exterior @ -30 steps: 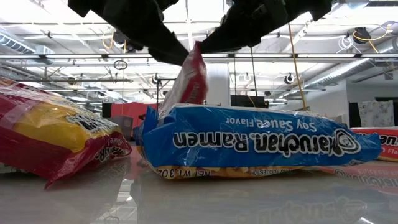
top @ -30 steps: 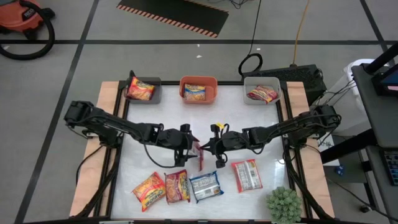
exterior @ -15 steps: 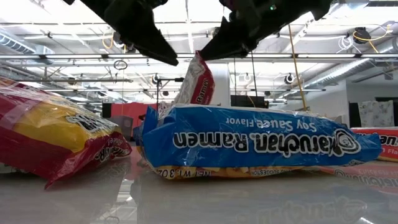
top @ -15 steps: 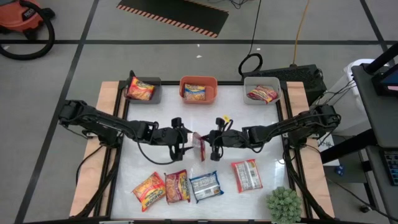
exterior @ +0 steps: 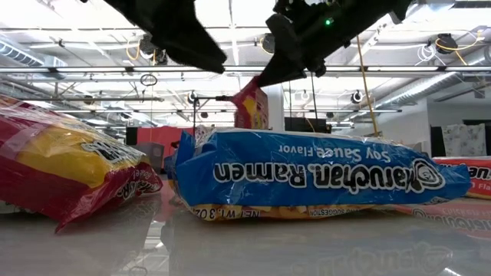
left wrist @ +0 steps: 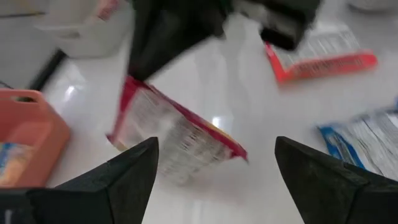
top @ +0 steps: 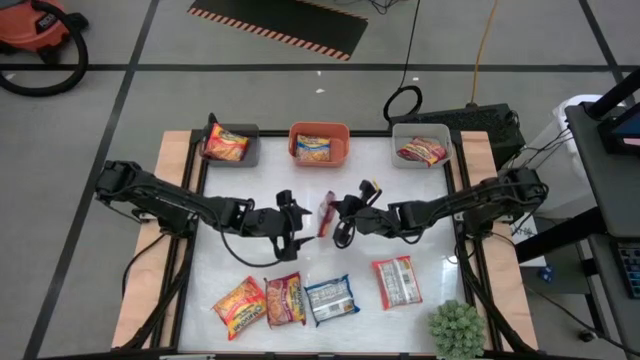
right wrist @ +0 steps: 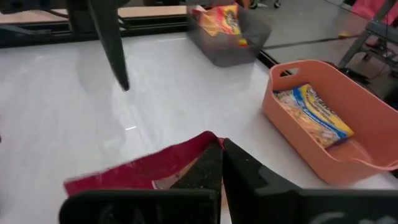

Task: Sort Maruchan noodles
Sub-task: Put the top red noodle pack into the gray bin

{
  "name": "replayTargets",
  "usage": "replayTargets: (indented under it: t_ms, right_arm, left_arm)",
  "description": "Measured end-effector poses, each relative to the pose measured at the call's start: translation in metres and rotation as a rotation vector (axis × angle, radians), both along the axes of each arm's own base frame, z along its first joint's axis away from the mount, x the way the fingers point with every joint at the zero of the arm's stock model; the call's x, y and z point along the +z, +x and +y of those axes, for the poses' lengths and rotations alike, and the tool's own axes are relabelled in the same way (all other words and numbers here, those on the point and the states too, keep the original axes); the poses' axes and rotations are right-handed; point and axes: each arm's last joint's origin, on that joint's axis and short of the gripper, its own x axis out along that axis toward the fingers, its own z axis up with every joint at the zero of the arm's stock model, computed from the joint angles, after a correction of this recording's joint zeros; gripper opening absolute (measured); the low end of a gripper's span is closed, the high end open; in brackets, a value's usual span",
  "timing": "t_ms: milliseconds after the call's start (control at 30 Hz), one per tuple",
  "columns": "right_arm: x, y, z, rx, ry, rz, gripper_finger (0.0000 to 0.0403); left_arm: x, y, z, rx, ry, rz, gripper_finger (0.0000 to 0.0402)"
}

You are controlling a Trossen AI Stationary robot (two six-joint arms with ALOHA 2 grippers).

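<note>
High view, right fingers (top: pixel 334 216) pinching red packet (top: pixel 325 214), orange bin (top: pixel 319 144) beyond

Three bins stand in a row along the table's (top: pixel 420 200) far edge: the left bin (top: pixel 232 145), the middle bin (top: pixel 319 143) and the right bin (top: pixel 421 146), each with one packet inside. At mid-table a packet (top: pixel 326 215) hangs between the left gripper (top: pixel 284 222) and the right gripper (top: pixel 341 222) (off the surface). Four packets lie in a row near the front edge; a plant (top: pixel 457 327) sits at the front right corner.
</note>
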Motion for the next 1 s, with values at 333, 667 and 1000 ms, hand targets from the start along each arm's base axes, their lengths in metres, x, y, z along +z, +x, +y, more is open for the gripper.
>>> replayTargets:
  t_ms: [333,667,1000]
  right_arm:
    - [-0.001,0.0,-0.004,-0.017,0.008,0.003,0.0]
    - [-0.003,-0.002,-0.008,-0.036,0.014,0.031,0.0]
    - [-0.015,-0.007,-0.017,-0.075,0.027,0.059,0.0]
  left_arm:
    - [-0.002,0.015,-0.003,0.022,-0.035,-0.114,0.0326]
    - [-0.046,0.041,-0.001,0.173,0.087,-0.089,0.0326]
    - [-0.075,0.054,0.002,0.317,0.136,-0.114,0.0326]
